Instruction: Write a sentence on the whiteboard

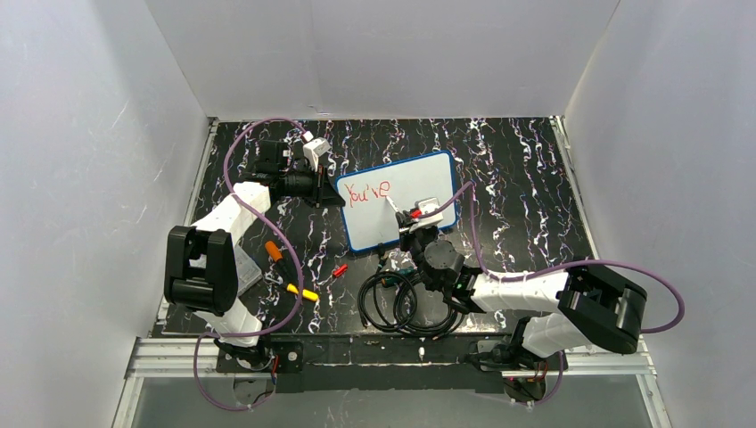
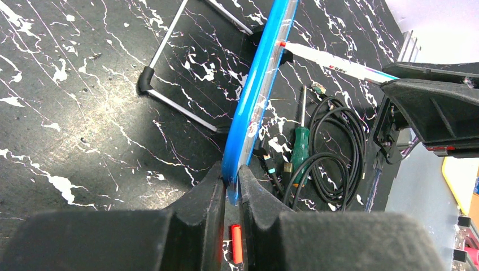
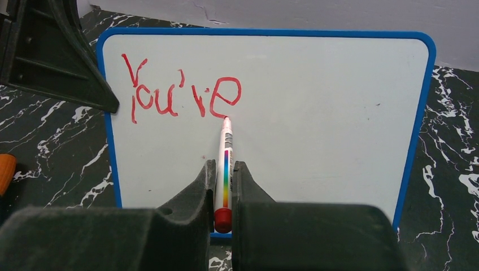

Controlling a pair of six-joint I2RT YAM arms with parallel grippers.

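Observation:
The whiteboard [image 1: 410, 201] stands tilted on the black marbled table; its blue frame shows edge-on in the left wrist view [image 2: 254, 107] and its face in the right wrist view [image 3: 316, 113]. The sentence [image 3: 181, 93] reads "You're" in red, one line, also visible from above [image 1: 369, 190]. My left gripper [image 2: 230, 175] is shut on the board's left edge. My right gripper [image 3: 225, 169] is shut on a white marker [image 3: 225, 164] with a rainbow stripe and red end; its tip touches the board just below the last "e".
A coiled black cable [image 1: 401, 308] lies by the right arm. A green-handled screwdriver [image 2: 299, 152] lies beside it. An orange tool [image 1: 275, 251], a yellow pen [image 1: 303, 292] and a red cap [image 1: 339, 270] lie front left. The board's wire stand [image 2: 181, 110] sits behind it.

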